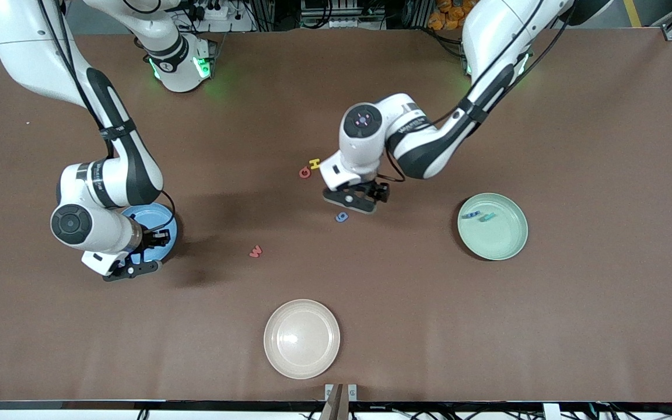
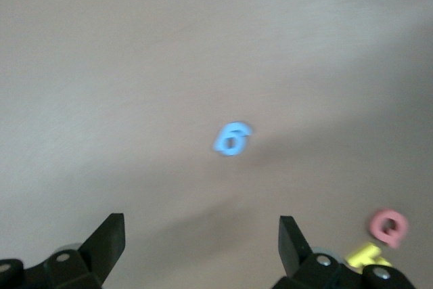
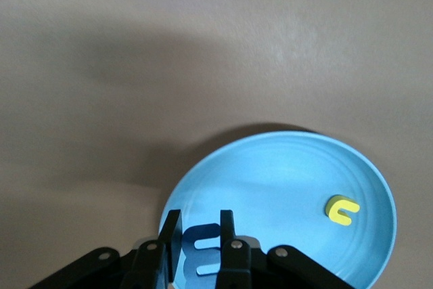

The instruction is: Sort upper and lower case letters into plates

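Note:
My right gripper point(image 3: 201, 225) is shut on a dark blue letter m point(image 3: 203, 252), just above the light blue plate point(image 3: 284, 174), where a yellow letter point(image 3: 342, 210) lies. From the front, that gripper point(image 1: 160, 238) hangs over the blue plate point(image 1: 165, 221). My left gripper point(image 2: 201, 225) stands open and empty over bare table, short of a light blue letter point(image 2: 232, 139). In the front view this gripper point(image 1: 380, 191) is beside that letter point(image 1: 342, 217). A red letter point(image 1: 305, 172) and a yellow H point(image 1: 314, 164) lie together. A red W point(image 1: 255, 251) lies alone. The mint green plate point(image 1: 511, 248) holds a blue letter point(image 1: 472, 214) and a teal one point(image 1: 487, 217).
A cream-beige plate point(image 1: 301, 338) with nothing in it sits near the table's front edge. The pink-red letter point(image 2: 388, 227) and the yellow H point(image 2: 365, 255) show close to one left finger point(image 2: 292, 238).

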You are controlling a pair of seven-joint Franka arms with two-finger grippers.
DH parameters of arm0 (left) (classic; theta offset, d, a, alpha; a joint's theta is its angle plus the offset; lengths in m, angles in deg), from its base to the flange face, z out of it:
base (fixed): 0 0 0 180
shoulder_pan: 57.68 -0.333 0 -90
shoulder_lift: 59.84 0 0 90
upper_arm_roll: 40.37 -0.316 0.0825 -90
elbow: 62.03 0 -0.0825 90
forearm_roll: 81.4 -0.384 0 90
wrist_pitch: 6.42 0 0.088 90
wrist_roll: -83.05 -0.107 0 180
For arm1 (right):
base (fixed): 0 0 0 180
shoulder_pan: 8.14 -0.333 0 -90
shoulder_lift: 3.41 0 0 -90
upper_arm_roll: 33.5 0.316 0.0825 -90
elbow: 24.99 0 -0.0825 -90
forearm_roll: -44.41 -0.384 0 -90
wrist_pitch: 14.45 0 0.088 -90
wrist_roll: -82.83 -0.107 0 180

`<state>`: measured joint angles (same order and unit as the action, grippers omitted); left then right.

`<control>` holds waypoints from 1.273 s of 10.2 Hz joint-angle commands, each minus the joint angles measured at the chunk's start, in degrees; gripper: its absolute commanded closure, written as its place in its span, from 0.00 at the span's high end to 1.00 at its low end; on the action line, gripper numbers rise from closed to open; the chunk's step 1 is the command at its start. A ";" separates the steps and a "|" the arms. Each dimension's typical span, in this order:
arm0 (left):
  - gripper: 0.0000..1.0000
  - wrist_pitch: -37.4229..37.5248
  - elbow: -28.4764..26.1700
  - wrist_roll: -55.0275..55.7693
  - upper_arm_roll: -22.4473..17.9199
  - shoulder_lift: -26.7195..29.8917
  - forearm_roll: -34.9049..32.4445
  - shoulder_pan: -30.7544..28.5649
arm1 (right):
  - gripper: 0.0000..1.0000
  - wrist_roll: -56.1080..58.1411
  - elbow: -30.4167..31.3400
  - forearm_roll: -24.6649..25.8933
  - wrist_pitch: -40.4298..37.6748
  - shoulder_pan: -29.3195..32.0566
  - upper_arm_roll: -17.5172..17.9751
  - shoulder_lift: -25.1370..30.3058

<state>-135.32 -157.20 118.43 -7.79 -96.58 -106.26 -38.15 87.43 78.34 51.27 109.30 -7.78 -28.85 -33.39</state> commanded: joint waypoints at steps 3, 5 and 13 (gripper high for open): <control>1.00 -10.48 3.86 -15.58 -0.59 -6.05 -1.42 6.56 | 0.67 1.54 4.60 -0.36 0.62 3.85 0.80 2.48; 1.00 -12.35 3.25 -16.14 -0.76 -5.89 -1.51 9.99 | 1.00 1.02 4.33 -0.36 0.44 4.47 0.80 2.48; 1.00 -12.35 -1.67 -36.08 -2.52 -7.91 -1.95 11.23 | 1.00 1.28 4.16 -0.36 1.14 6.23 0.80 1.95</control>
<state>-147.25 -158.76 82.87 -9.23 -104.58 -106.84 -28.31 88.01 80.74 51.28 109.77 -2.91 -28.91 -32.88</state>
